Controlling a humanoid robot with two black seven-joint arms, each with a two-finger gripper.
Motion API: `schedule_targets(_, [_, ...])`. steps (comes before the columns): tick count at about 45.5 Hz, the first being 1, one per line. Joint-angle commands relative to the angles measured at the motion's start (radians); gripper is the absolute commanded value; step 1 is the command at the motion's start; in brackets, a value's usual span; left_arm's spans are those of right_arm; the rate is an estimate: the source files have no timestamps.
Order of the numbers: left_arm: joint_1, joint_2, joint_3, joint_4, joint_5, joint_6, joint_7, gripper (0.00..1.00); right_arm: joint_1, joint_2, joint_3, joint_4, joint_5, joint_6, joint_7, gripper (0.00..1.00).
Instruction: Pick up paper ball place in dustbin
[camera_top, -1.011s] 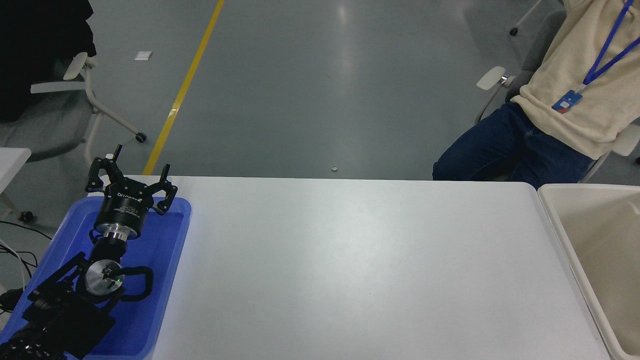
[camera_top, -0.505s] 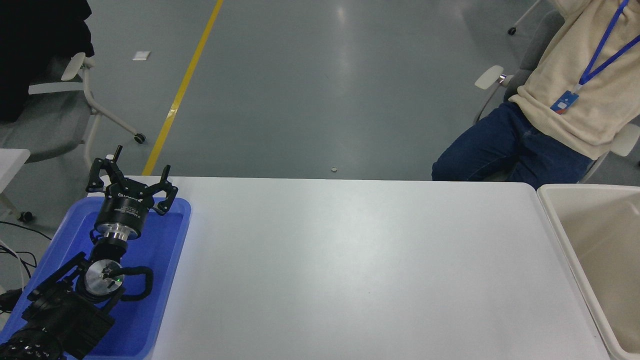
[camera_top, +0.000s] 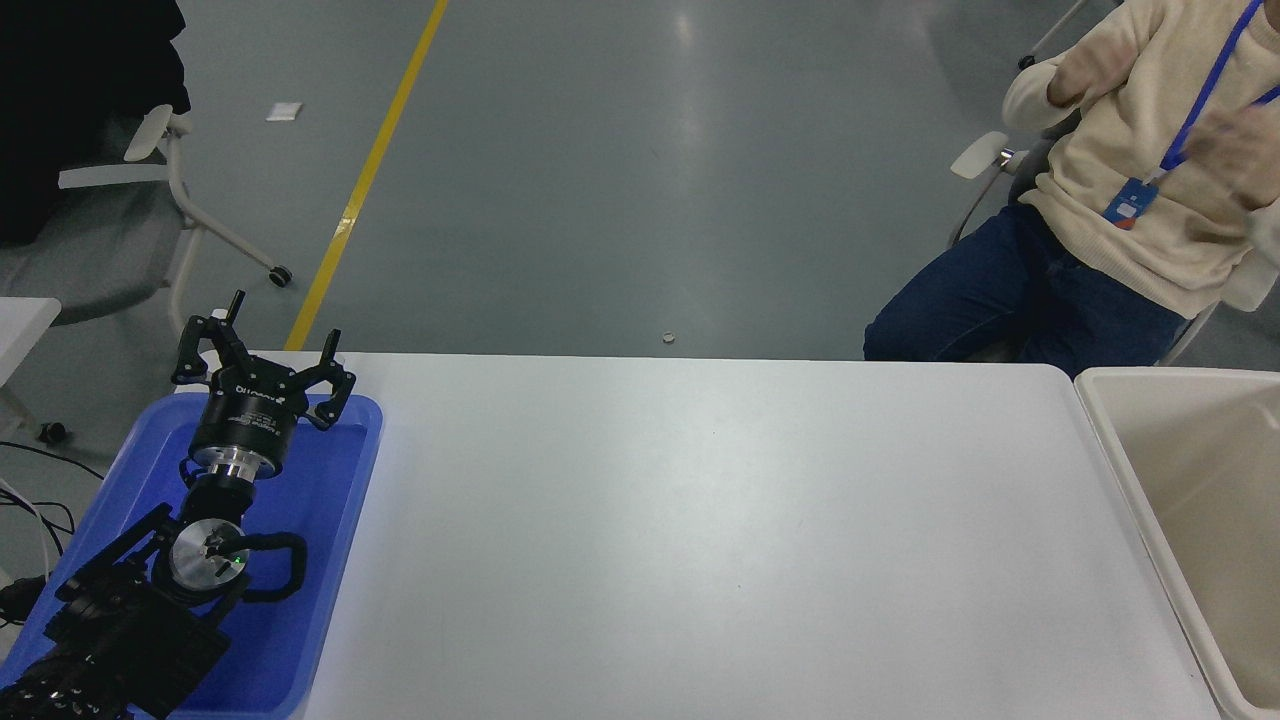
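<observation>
— What fills our view, largest first?

— The white table (camera_top: 700, 540) spans nearly the whole lower picture. At its right edge we see the cream dustbin (camera_top: 1100, 430), cut off by the picture's right and bottom borders, so only its far-left corner, rim and part of its inner wall show. Its visible long side runs from the tabletop's far right corner toward the near right corner.

— And the left side?

— A blue tray (camera_top: 340, 500) lies along the tabletop's left edge, partly covered by the parked left arm (camera_top: 130, 620). The left gripper (camera_top: 262, 352) hangs over the tray's far end, at the tabletop's far left corner, its fingers spread apart and gripping nothing.

— Where is the paper ball?

— We cannot find it anywhere in this view. The right arm is also out of the picture.

— Who is beyond the table?

— A person (camera_top: 1120, 200) in a cream sweater and blue trousers sits past the far right corner, cropped by the top and right borders. One hand (camera_top: 1235, 155), blurred, is at the chest near a blue lanyard. An office chair (camera_top: 130, 190) stands past the far left.

— What differs from half a second ago?

— The person's arms have come down into view in front of the chest; we see the left arm and the dustbin where they were.
</observation>
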Motion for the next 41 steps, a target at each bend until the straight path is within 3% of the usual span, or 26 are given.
schedule_targets(1, [0.000, 0.000, 0.000, 0.000, -0.001, 0.001, 0.000, 1.00, -0.025, 0.055, 0.002, -0.005, 0.008, -0.204, 0.000, 0.75])
schedule_targets(3, [0.000, 0.000, 0.000, 0.000, -0.001, 0.001, 0.000, 1.00, -0.030, 0.061, 0.004, -0.005, 0.010, -0.247, 0.002, 0.85])
schedule_targets(10, [0.000, 0.000, 0.000, 0.000, 0.001, 0.001, 0.000, 1.00, -0.034, 0.076, 0.015, -0.005, 0.036, -0.309, 0.000, 1.00])
schedule_targets(41, [0.000, 0.000, 0.000, 0.000, -0.001, 0.001, 0.000, 1.00, 0.029, 0.082, 0.031, -0.007, 0.068, -0.304, 0.002, 1.00])
